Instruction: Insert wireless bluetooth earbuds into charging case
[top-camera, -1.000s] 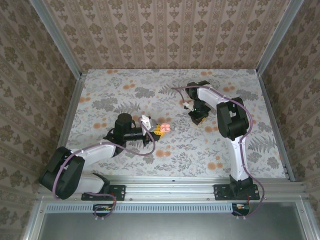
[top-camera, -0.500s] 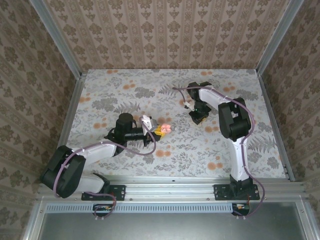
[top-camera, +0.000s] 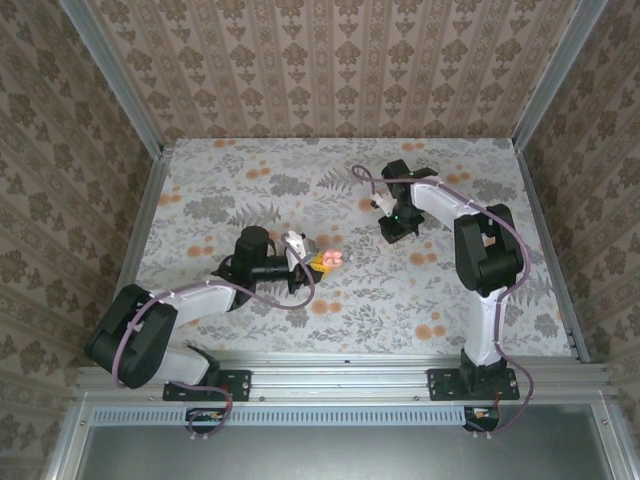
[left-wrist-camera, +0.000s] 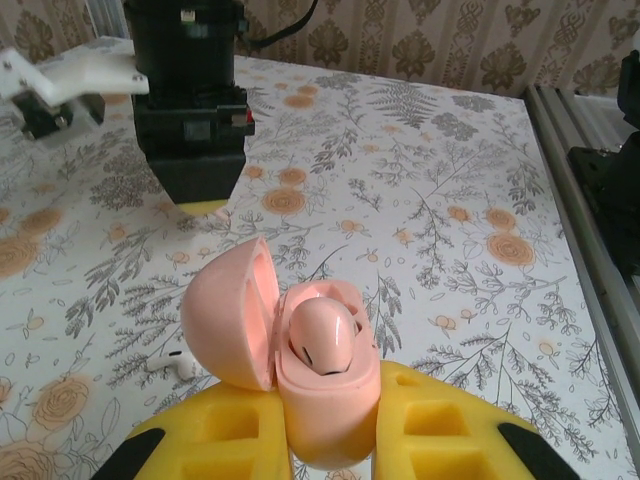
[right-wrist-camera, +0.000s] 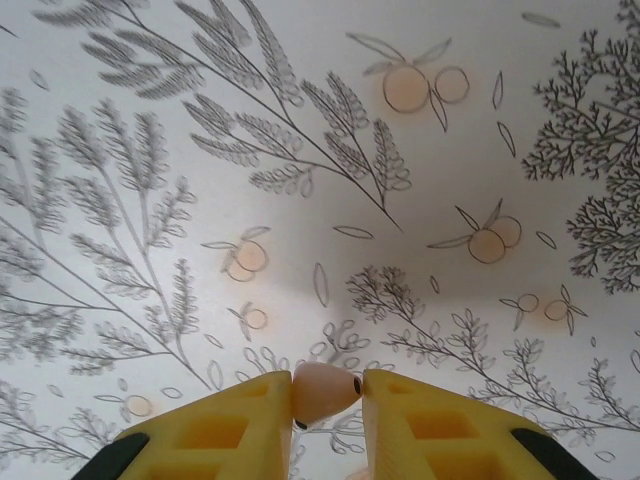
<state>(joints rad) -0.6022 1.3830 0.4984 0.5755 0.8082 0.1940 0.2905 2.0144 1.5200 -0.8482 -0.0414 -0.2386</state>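
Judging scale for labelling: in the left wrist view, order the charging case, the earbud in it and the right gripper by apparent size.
1-2. charging case and right gripper: they look about alike. The case sits much nearer the camera, so I won't rank them.
3. earbud: clearly smallest.

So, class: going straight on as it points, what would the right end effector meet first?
Probably the floral tabletop: the right end effector, gripping an earbud, points down at it; gap unclear.
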